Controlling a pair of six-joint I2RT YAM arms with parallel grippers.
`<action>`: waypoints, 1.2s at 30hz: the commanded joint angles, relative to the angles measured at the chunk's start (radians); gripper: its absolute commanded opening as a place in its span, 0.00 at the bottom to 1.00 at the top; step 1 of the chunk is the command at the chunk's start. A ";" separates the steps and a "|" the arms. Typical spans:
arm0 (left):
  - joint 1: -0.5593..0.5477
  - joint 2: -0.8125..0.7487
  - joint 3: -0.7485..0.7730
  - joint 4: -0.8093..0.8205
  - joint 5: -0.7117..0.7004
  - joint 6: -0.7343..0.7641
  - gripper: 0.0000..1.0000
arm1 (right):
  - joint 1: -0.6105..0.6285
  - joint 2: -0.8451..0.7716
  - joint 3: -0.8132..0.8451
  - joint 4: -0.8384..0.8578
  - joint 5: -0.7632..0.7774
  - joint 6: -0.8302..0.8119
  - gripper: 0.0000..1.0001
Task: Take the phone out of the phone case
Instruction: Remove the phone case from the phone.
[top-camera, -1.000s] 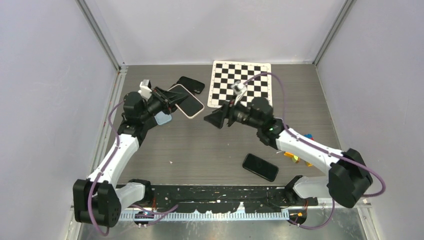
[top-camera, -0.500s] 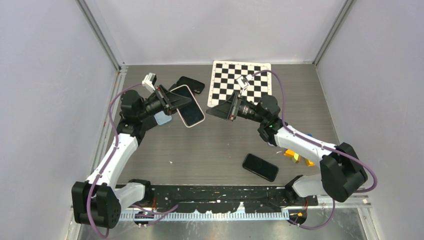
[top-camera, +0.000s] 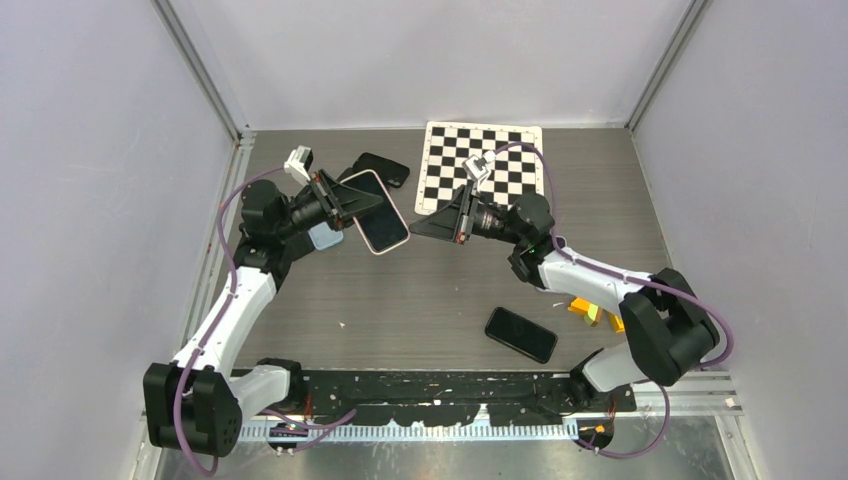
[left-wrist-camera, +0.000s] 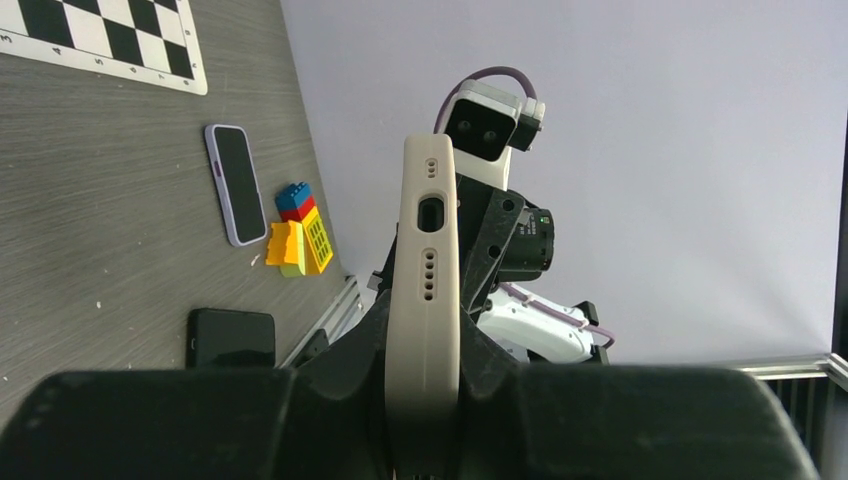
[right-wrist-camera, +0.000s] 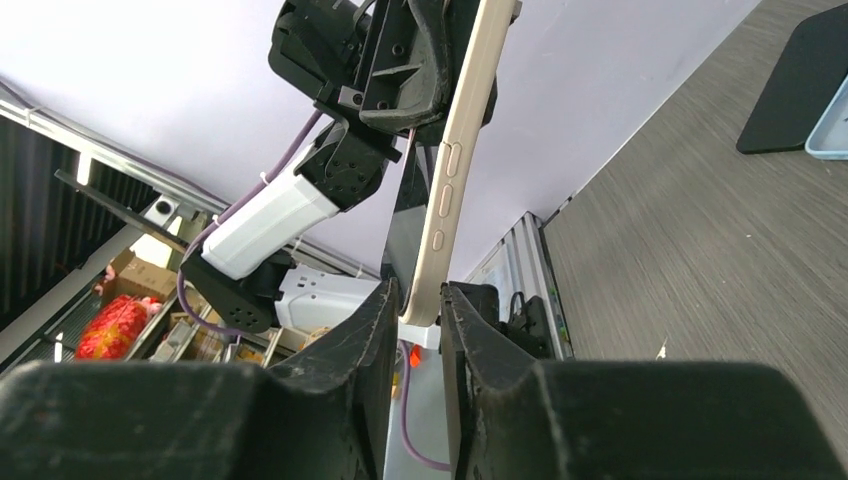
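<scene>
Phone (top-camera: 385, 230) in case (left-wrist-camera: 425, 300) is clenched by left claw (top-camera: 362, 200), right claw (right-wrist-camera: 420, 298) closing on edge; peeling the case back seems needed next.

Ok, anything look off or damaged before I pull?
Nothing stands out. The cased phone is held off the table, with the left gripper clamped on one end and the right gripper closing on the other. The black phone and toy blocks lie flat.

Checkerboard sheet (top-camera: 500, 150) and coloured toy blocks (left-wrist-camera: 298, 232)
</scene>
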 joint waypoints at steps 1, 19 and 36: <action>0.004 -0.020 0.053 0.100 0.001 -0.027 0.00 | -0.002 0.024 0.012 0.119 -0.047 0.041 0.27; -0.012 -0.037 0.032 0.299 -0.007 -0.207 0.00 | 0.073 0.040 0.070 -0.164 0.016 -0.172 0.15; -0.002 -0.063 0.052 0.513 -0.048 -0.501 0.00 | 0.084 0.096 0.087 -0.598 0.312 -0.419 0.04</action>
